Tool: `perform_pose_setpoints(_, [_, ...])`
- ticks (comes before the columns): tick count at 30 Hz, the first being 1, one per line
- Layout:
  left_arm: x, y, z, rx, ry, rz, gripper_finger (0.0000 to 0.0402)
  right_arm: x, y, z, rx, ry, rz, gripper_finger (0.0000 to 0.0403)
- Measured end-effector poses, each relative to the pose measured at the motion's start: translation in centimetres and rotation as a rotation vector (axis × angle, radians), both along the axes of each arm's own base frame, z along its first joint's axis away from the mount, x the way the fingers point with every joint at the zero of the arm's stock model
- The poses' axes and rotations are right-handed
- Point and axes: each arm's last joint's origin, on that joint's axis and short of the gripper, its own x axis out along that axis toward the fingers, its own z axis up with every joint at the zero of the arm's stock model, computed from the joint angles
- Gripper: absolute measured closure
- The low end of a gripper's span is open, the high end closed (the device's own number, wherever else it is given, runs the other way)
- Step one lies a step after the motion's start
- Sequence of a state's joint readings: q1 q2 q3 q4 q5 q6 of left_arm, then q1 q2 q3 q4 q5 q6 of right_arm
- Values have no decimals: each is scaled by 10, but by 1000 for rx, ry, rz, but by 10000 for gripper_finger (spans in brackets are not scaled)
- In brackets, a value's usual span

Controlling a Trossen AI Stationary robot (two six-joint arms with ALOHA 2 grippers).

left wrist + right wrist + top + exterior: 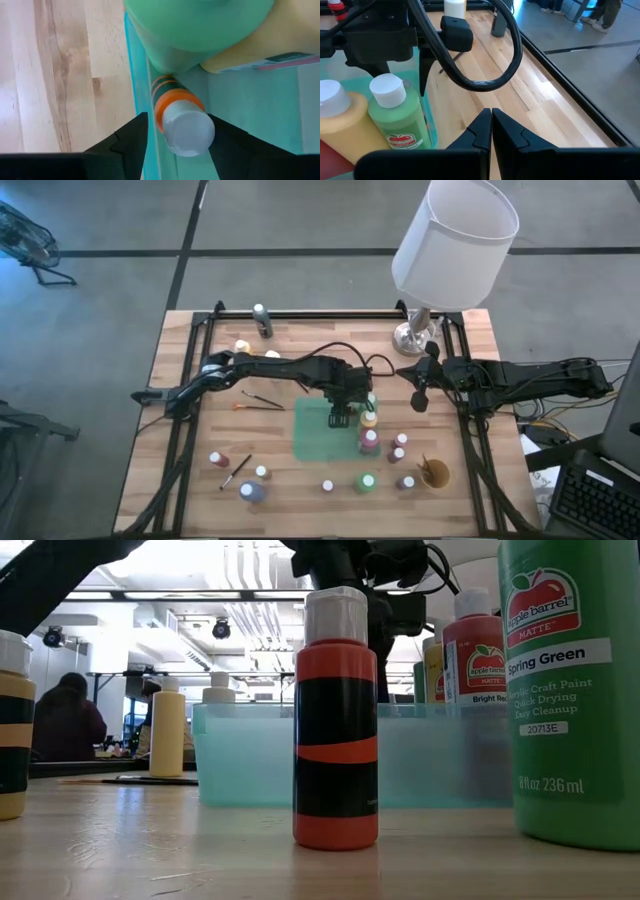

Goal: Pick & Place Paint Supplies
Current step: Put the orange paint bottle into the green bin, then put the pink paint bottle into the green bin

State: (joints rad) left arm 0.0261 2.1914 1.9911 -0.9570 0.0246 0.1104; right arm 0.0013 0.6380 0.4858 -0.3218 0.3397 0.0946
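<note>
The left pincer (177,137) hangs over the green tray (318,430), its fingers spread either side of a small orange bottle (182,120) that appears to rest just inside the tray wall, apparently set beside the other bottles. The right pincer (491,125) waits over the counter (200,480), pressed together and empty.

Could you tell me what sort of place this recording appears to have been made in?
Probably a robotics lab or workshop in a large open room. The wooden table stands on a bare concrete floor, strip lights and ducts run overhead, and a person sits at a far bench.
</note>
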Motion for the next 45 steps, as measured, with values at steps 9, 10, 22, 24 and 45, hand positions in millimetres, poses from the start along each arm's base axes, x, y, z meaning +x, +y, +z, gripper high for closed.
perform_pose_setpoints(9, [1, 1, 6, 2, -18, 0, 188, 0, 0, 0, 3, 3, 0, 394])
perform_pose_setpoints(10, [2, 1, 8, 3, -24, -3, 185, 0, 0, 0, 4, 3, 1, 394])
perform_pose_setpoints(22, [-17, 0, 43, 19, 115, -56, 180, 0, 0, 0, 3, 4, 7, 394])
perform_pose_setpoints(24, [-20, 0, 48, 22, 129, -67, 182, 0, 0, 0, 3, 3, 7, 394])
perform_pose_setpoints(45, [-82, -3, 116, 48, -110, -94, 211, 7, 21, 36, 149, 21, 147, 387])
